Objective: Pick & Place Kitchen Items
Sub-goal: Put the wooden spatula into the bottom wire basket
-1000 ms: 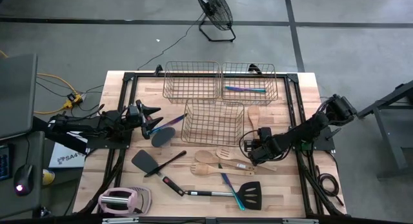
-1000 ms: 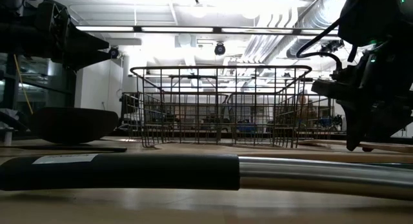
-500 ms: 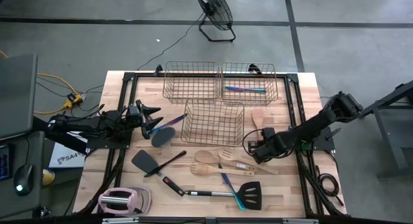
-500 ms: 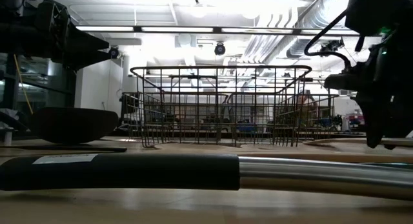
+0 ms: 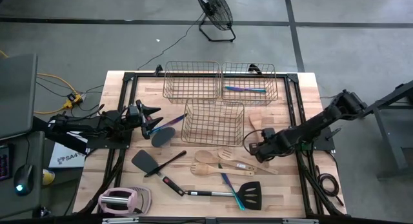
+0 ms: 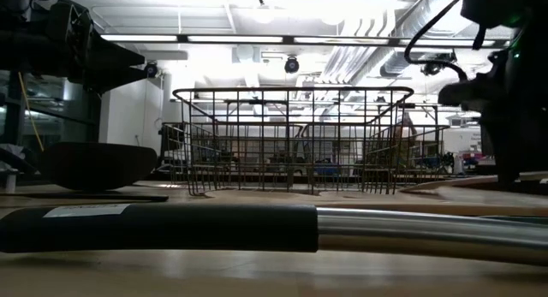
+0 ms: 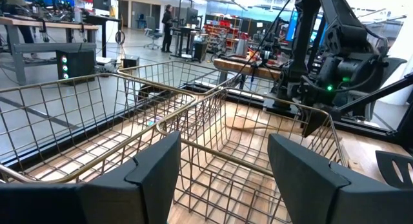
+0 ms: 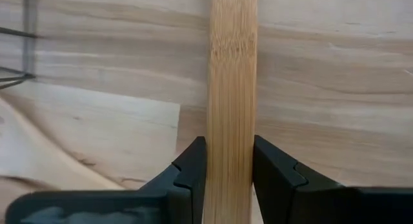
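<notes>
Right wrist view: pale wooden handle [image 8: 231, 88] runs straight up the frame, long axis vertical, sitting squarely between the right gripper [image 8: 230, 169] fingers [image 8: 193, 169]. Both pads press its sides, so the gripper is clamped on the handle. Wood table surface [image 8: 322, 88] behind it.

High view: right gripper [image 5: 256, 148] sits right of centre, just right of the near wire basket [image 5: 213, 122]. The handle's utensil looks like the wooden spatula [image 5: 255, 118] with its blade just above the gripper, long axis running up-down in frame, blade toward the upper edge; the arm covers most of it, so that match is not certain.

Other utensils on the table, high view:
- wooden spoon [image 5: 210, 156] and slotted wooden spatula [image 5: 233, 155], lower centre, handles pointing right
- wooden fork [image 5: 208, 170] just below them
- black spatula [image 5: 151, 162], lower left of centre, handle pointing lower right
- black slotted turner [image 5: 242, 191] with steel shaft, bottom centre, head at right
- iridescent piece [image 5: 231, 188] crossing it diagonally
- iridescent pieces [image 5: 245, 89] inside the upper right basket [image 5: 250, 83], lying horizontal

Left gripper [image 5: 150, 119] hovers at left centre, fingers spread apart and holding nothing, with a black spoon [image 5: 161, 134] just below it, bowl at lower left. Left wrist view shows its fingers [image 7: 155, 169] wide apart facing the near basket.
</notes>
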Robot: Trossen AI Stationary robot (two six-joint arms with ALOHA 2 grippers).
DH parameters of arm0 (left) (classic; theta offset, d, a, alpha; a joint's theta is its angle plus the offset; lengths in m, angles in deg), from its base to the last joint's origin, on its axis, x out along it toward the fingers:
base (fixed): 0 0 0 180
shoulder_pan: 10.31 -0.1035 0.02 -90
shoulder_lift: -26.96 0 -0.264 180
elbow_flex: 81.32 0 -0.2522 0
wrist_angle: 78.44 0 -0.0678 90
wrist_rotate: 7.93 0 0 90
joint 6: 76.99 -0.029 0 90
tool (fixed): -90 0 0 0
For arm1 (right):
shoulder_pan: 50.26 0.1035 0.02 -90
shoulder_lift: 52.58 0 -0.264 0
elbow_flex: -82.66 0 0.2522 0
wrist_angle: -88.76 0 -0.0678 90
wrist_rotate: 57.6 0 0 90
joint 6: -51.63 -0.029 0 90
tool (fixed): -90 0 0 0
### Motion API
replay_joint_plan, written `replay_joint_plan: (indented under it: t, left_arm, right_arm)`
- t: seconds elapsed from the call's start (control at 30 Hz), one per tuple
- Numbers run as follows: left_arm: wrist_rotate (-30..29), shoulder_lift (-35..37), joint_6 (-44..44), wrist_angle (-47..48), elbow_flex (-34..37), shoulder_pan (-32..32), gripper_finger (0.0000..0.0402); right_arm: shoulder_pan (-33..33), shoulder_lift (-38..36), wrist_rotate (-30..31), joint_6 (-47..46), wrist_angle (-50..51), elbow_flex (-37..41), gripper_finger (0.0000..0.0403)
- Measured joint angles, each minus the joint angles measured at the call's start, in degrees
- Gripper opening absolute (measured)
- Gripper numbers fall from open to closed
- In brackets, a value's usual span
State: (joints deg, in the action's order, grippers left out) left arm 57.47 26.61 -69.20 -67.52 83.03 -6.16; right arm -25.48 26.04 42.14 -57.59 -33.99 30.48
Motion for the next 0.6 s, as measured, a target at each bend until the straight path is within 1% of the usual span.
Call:
replay_joint_plan:
  t: [0.27,0.43,0.6]
  left_arm:
    - [0.0,0.0,0.0,0.0,0.0,0.0,0.0230]
    - [0.0,0.0,0.0,0.0,0.0,0.0,0.0230]
    - [0.0,0.0,0.0,0.0,0.0,0.0,0.0230]
  right_arm:
    - [0.4,-5.0,0.3,2.4,1.3,0.0,0.0090]
    - [2.0,-8.6,0.4,2.8,3.4,0.0,0.0089]
    - [3.9,-11.6,2.0,2.7,4.9,-0.1,0.0089]
